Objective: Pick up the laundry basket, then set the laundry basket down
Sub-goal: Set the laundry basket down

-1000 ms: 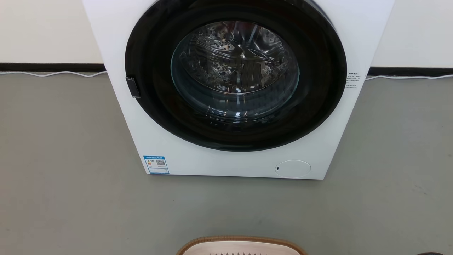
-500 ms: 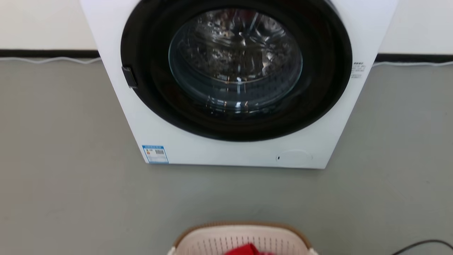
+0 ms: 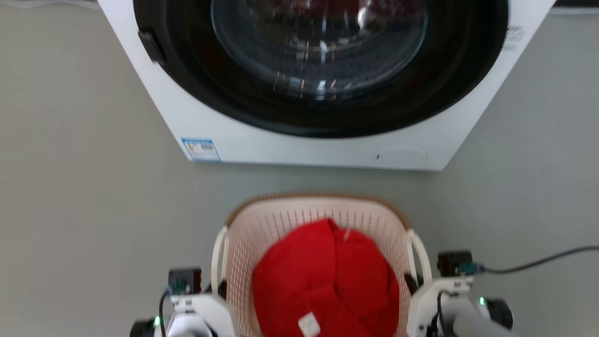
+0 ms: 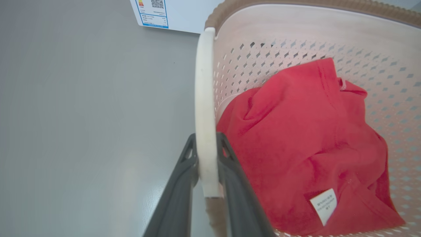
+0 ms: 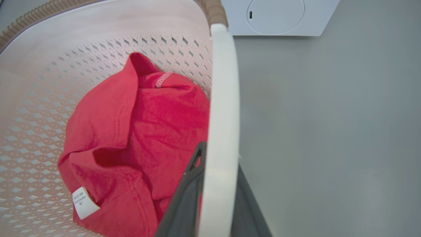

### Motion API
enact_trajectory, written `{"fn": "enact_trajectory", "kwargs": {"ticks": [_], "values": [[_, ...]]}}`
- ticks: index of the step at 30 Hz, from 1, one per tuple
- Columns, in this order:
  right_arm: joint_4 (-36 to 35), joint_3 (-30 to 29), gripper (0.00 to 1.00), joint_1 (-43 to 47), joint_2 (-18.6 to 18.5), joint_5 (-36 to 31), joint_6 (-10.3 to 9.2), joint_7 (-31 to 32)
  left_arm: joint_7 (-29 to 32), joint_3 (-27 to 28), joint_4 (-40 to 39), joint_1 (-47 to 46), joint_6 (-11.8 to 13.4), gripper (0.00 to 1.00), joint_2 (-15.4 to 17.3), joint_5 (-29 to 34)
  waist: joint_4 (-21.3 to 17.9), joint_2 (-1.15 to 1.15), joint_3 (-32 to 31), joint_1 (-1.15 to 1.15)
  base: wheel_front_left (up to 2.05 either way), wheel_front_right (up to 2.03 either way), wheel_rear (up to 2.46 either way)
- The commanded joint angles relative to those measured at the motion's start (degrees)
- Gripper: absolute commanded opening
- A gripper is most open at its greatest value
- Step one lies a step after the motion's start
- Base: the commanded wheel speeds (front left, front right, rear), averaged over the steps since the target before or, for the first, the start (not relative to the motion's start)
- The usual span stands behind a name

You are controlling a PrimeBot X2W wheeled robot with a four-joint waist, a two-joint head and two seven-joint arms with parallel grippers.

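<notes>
Grey floor [image 3: 84,187] is being crossed from its left edge to the left gripper [image 4: 206,140], whose two dark fingers are being closed narrowly on the left handle [image 4: 204,82], one finger on each side of the white bar. At the near middle of the floor, the laundry basket [image 3: 318,199] is being kept between the two arms, just in front of a white washer [image 3: 299,150] with a blue label [image 3: 200,150] at its lower left corner. Whether the basket is being rested on the floor or carried clear of it cannot be told. Inside it a red garment [image 3: 323,276] is being held in a heap, with its white tag [image 3: 309,324] being turned upward. On the right, the right handle [image 5: 223,82] is being clamped likewise by the right gripper [image 5: 219,164], one finger being placed inside the basket beside the cloth and the other outside. Further right, a dark cable [image 3: 538,262] is being trailed across the floor toward its right edge.
</notes>
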Motion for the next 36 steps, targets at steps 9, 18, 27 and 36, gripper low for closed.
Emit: {"fn": "enact_trajectory", "kwargs": {"ticks": [9, 18, 27, 36], "values": [[-0.44, -5.65, 0.0, -7.64, -0.31, -7.48, 1.0, -2.31, -0.62, 3.25, -2.65, -9.62, 0.53, 0.0, 2.05, 2.16, 1.19, 0.0, 11.85, 0.0, 0.0, 0.0, 0.0], [-0.44, -16.6, 0.0, -15.29, -1.85, -18.75, 1.0, -3.13, -0.62, 4.78, -4.63, -17.51, 0.18, 0.0, 1.59, 3.99, 3.02, 0.0, 22.92, 0.0, 0.0, 0.0, 0.0], [-0.43, -25.97, 0.0, -19.83, -2.15, -29.19, 1.0, -3.38, -0.62, 4.57, -5.96, -22.82, -0.48, 0.0, 1.39, 4.65, 4.42, 0.0, 30.55, 0.0, 0.0, 0.0, 0.0], [-0.43, -36.2, 0.0, -22.25, -1.76, -40.83, 1.0, -3.45, -0.62, 1.58, -7.8, -26.0, -0.13, 0.0, 1.37, 1.68, 5.49, 0.0, 36.09, 0.0, 0.0, 0.0, 0.0]]}}
